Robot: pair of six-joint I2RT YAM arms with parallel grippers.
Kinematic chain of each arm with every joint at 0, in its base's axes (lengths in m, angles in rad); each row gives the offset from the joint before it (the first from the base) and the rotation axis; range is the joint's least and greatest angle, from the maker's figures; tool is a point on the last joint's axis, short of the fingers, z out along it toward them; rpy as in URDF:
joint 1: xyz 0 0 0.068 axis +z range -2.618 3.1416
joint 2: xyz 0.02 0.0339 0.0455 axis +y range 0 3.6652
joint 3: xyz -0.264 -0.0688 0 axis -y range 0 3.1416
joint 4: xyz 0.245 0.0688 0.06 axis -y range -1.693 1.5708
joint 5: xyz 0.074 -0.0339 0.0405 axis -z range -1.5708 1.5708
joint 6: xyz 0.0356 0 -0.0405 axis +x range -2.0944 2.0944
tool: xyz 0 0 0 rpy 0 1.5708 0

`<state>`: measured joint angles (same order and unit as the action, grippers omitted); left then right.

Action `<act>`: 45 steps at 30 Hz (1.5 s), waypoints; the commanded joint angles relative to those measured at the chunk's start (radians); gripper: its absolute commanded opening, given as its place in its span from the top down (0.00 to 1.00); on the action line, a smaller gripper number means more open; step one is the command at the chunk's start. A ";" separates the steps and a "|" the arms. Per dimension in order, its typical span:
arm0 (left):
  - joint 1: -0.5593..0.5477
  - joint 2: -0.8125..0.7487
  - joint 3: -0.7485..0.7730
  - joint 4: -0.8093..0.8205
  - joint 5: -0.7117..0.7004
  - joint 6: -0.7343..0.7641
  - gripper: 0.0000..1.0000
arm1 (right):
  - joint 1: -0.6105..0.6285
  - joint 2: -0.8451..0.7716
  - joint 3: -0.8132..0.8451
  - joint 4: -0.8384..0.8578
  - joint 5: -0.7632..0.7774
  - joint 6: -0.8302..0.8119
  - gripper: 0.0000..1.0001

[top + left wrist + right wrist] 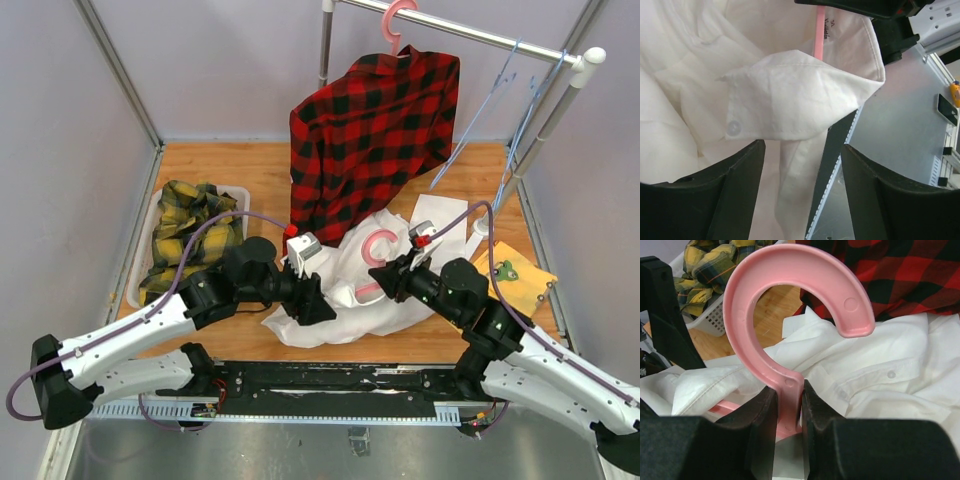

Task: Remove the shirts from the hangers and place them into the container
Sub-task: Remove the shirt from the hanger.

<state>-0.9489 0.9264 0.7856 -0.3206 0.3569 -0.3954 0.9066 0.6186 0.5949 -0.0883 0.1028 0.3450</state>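
White cotton lies closest to me: the white shirt (345,312) is crumpled on the worktop (240,170) just ahead of my bases, and its pink hanger (740,305) is still inside it. My right gripper (788,390) is clamped on the neck of that hanger, just below the hook, which stands up clear of the cloth. My left gripper (802,147) has its jaws apart and holds nothing; the shirt's collar (800,95) sits right in front of the gap. So this shirt is off the rail but not off its hanger, and I judge that freeing it is the step in hand.

Further off on my left, the basket (243,200) already has the yellow plaid shirt (185,225) bundled inside. That one is done. Whether anything lies under it I cannot tell.

Beyond the white shirt, the red shirt (370,140) hangs from a second pink hanger (398,25) on the rail (470,33). It is untouched, and its hem reaches down near the white cloth.

At the far right of the rail, two blue hangers (500,95) hang bare.

My reckoning: one shirt is put away for certain, one is in hand, and one waits on the rail. Left to do is slipping the white shirt free, dropping it into the basket, then repeating the whole job with the red one.
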 commanded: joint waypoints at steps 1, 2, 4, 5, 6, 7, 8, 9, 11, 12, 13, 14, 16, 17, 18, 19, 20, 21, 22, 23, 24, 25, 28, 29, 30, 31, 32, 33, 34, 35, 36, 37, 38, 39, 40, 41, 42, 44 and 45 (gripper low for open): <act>-0.017 0.013 0.030 0.054 -0.051 -0.014 0.41 | -0.009 -0.035 0.013 0.042 -0.043 -0.030 0.99; -0.018 0.015 0.028 0.054 -0.052 -0.014 0.47 | -0.009 -0.040 0.011 0.039 -0.035 -0.032 0.99; -0.018 0.013 0.024 0.051 -0.057 -0.014 0.59 | -0.009 -0.048 0.005 0.032 -0.017 -0.033 0.99; -0.019 0.009 0.020 0.051 -0.056 -0.016 0.65 | -0.009 -0.051 0.002 0.029 -0.007 -0.034 0.99; -0.019 0.005 0.017 0.051 -0.058 -0.018 0.69 | -0.009 -0.054 0.000 0.026 0.002 -0.038 0.99; -0.019 -0.002 0.015 0.051 -0.058 -0.020 0.70 | -0.009 -0.054 -0.004 0.024 0.009 -0.045 0.99; -0.019 -0.010 0.012 0.051 -0.060 -0.022 0.70 | -0.009 -0.053 -0.009 0.023 0.014 -0.053 0.99; -0.019 -0.018 0.011 0.050 -0.066 -0.023 0.70 | -0.009 -0.050 -0.010 0.019 0.022 -0.061 0.99; -0.019 -0.034 0.007 0.042 -0.084 -0.024 0.73 | -0.009 -0.040 -0.009 0.001 0.039 -0.076 0.99; -0.019 -0.040 0.010 0.034 -0.093 -0.021 0.75 | -0.009 -0.036 -0.006 -0.012 0.049 -0.082 0.99; -0.019 -0.043 0.012 0.023 -0.106 -0.019 0.76 | -0.009 -0.031 -0.006 -0.023 0.060 -0.088 0.99; -0.018 -0.045 0.015 0.008 -0.117 -0.015 0.77 | -0.009 -0.029 -0.006 -0.028 0.077 -0.094 0.99; -0.019 -0.049 0.022 -0.019 -0.140 -0.005 0.83 | -0.010 -0.025 -0.007 -0.033 0.111 -0.100 0.99; -0.018 -0.051 0.026 -0.031 -0.149 -0.002 0.90 | -0.010 -0.024 -0.007 -0.038 0.128 -0.099 0.99; -0.019 -0.052 0.028 -0.043 -0.157 -0.001 0.96 | -0.009 -0.023 -0.008 -0.042 0.145 -0.096 0.99; -0.019 -0.051 0.030 -0.057 -0.165 -0.001 0.99 | -0.010 -0.024 -0.007 -0.045 0.163 -0.091 0.99; -0.019 -0.053 0.032 -0.071 -0.175 0.001 1.00 | -0.009 -0.027 -0.008 -0.049 0.186 -0.086 0.99; -0.018 -0.054 0.031 -0.084 -0.185 0.002 0.99 | -0.010 -0.031 -0.010 -0.049 0.209 -0.079 0.99; -0.018 -0.056 0.031 -0.099 -0.198 0.005 0.99 | -0.009 -0.037 -0.011 -0.050 0.232 -0.073 0.99; -0.019 -0.058 0.030 -0.114 -0.216 0.006 1.00 | -0.009 -0.044 -0.012 -0.049 0.256 -0.063 0.99; -0.019 -0.061 0.029 -0.131 -0.236 0.002 1.00 | -0.010 -0.051 -0.014 -0.049 0.275 -0.055 0.99; -0.019 -0.066 0.029 -0.147 -0.255 0.001 1.00 | -0.009 -0.063 -0.017 -0.046 0.289 -0.045 0.99; -0.018 -0.083 0.026 -0.178 -0.276 -0.003 1.00 | -0.009 -0.105 -0.046 -0.018 0.333 -0.021 0.99; -0.018 -0.090 0.023 -0.186 -0.280 -0.002 1.00 | -0.010 -0.122 -0.062 0.000 0.366 -0.018 0.99; -0.019 -0.097 0.023 -0.194 -0.285 -0.003 1.00 | -0.009 -0.142 -0.075 0.016 0.398 -0.007 0.99; -0.019 -0.102 0.024 -0.204 -0.293 -0.004 0.99 | -0.009 -0.160 -0.087 0.027 0.427 0.010 0.99; -0.018 -0.106 0.026 -0.215 -0.298 -0.004 0.99 | -0.010 -0.181 -0.099 0.033 0.446 0.024 0.99; -0.018 -0.111 0.030 -0.229 -0.302 -0.003 0.99 | -0.009 -0.202 -0.111 0.043 0.461 0.035 0.99; -0.018 -0.115 0.037 -0.245 -0.308 -0.002 1.00 | -0.010 -0.222 -0.123 0.050 0.475 0.045 0.99; -0.019 -0.120 0.041 -0.264 -0.316 -0.003 1.00 | -0.009 -0.244 -0.134 0.056 0.493 0.055 0.99; -0.018 -0.124 0.044 -0.271 -0.324 -0.006 0.99 | -0.010 -0.261 -0.146 0.062 0.514 0.066 0.99; -0.018 -0.130 0.046 -0.273 -0.327 -0.007 0.99 | -0.010 -0.281 -0.158 0.069 0.531 0.072 0.99; -0.018 -0.134 0.049 -0.276 -0.328 -0.008 0.99 | -0.010 -0.297 -0.166 0.074 0.544 0.079 0.99; -0.019 -0.138 0.050 -0.279 -0.333 -0.010 1.00 | -0.010 -0.312 -0.174 0.076 0.550 0.082 0.99; -0.018 -0.141 0.052 -0.283 -0.340 -0.013 1.00 | -0.010 -0.322 -0.179 0.076 0.552 0.085 0.99; -0.019 -0.141 0.053 -0.286 -0.344 -0.013 0.99 | -0.010 -0.332 -0.181 0.075 0.551 0.091 0.99; -0.018 -0.142 0.053 -0.287 -0.344 -0.014 0.99 | -0.011 -0.340 -0.183 0.072 0.553 0.097 0.99; -0.018 -0.139 0.051 -0.287 -0.346 -0.015 1.00 | -0.009 -0.353 -0.184 0.064 0.572 0.122 0.99; -0.019 -0.138 0.049 -0.285 -0.346 -0.016 0.99 | -0.010 -0.357 -0.184 0.057 0.589 0.139 0.99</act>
<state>-0.9638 0.8028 0.8181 -0.5049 0.0601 -0.4145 0.9081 0.2947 0.4133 -0.0582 0.5156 0.4362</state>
